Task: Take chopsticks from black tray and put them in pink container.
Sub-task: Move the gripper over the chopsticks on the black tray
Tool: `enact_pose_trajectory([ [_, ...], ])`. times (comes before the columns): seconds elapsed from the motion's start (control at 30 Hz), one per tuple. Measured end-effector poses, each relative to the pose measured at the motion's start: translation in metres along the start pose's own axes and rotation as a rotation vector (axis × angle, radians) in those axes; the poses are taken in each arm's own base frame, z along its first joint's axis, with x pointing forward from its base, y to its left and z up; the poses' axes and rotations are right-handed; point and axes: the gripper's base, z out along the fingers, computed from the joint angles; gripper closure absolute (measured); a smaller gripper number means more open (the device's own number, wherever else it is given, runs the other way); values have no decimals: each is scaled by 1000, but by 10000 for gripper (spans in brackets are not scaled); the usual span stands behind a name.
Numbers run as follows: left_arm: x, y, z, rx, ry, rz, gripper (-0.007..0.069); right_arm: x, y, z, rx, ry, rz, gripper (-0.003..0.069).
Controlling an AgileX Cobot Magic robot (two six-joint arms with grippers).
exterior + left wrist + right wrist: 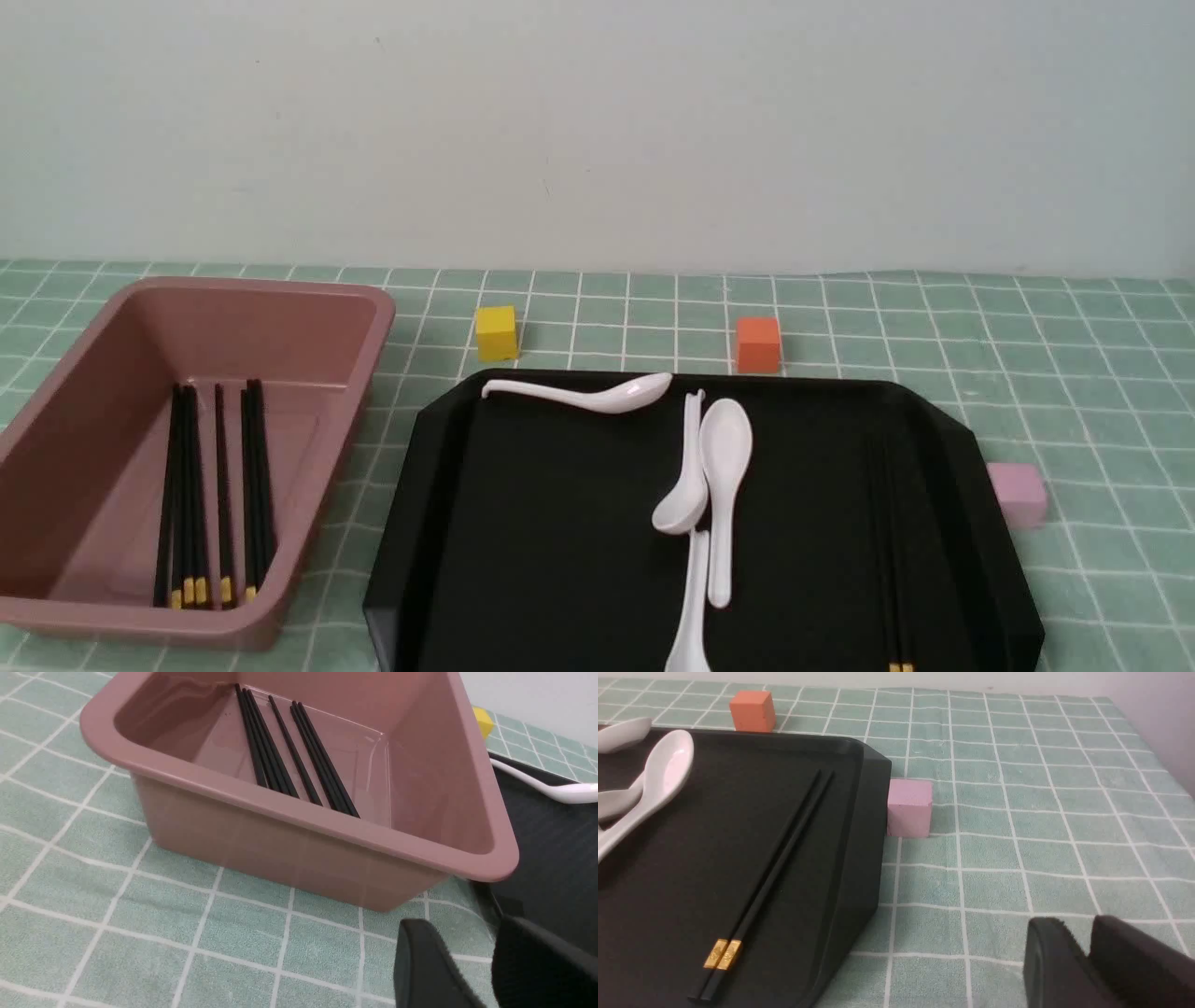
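Well along, but not finished. With 12 o'clock away from the robot: pink container (271,336) on the surface (1074,355) at 9 o'clock of the black tray (560,560), just beside it. Flat on its floor, roughly six chopsticks (187,495), running 12 to 6, yellow bands toward 6 o'clock; exact count hard to fix, some lying tight together. So much done. Left to do, as far as can be seen: one last pair of chopsticks (781,858) on the tray, side by side and touching, along the 3 o'clock edge, bands at the 6 o'clock end, well apart from the white spoons (726,448) around the tray's middle and 12 o'clock rim. No other sticks visible on the tray. Left gripper (469,933) low over the surface at the container's 6 o'clock corner, holding nothing; right gripper (1078,933) over bare cloth at 3 to 4 o'clock of the tray, likewise holding nothing. Only the fingertips in view at the frame edge, close together with a narrow gap; cannot tell whether fully closed. Probably one more pick and drop, with the right gripper nearer to the remaining pair.
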Motion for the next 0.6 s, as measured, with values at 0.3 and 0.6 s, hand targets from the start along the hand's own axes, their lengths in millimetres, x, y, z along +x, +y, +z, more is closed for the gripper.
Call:
enact_pose_trajectory([
  [0.3,0,0,0,0,0,0,386,0,0,0,0,0,0,499],
  [0.6,0,0,0,0,0,0,386,0,0,0,0,0,0,488],
])
